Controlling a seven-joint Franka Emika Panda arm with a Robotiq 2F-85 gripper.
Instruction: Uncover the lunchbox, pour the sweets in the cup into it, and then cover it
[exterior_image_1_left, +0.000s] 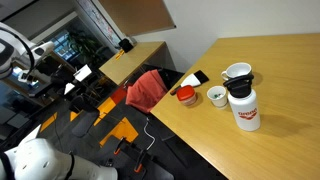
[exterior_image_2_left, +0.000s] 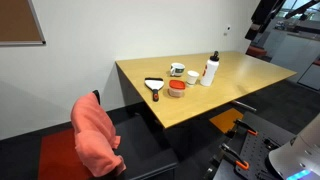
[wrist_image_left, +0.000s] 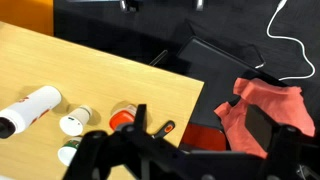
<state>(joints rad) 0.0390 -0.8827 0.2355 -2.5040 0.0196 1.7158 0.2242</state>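
While my gripper (wrist_image_left: 180, 160) hangs well apart from the flask (exterior_image_1_left: 243, 108), its dark jaws fill the bottom of the wrist view and I can't tell their gap. The lunchbox (exterior_image_1_left: 186, 96), red lid on, stands past the cup (exterior_image_1_left: 217, 96) from the flask. The cup is just beside the flask, its inside pale, probably the sweets. A mug (exterior_image_1_left: 237, 73) stands close behind the flask.

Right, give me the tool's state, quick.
Tool: open, fingers spread wide in the wrist view, holding nothing.
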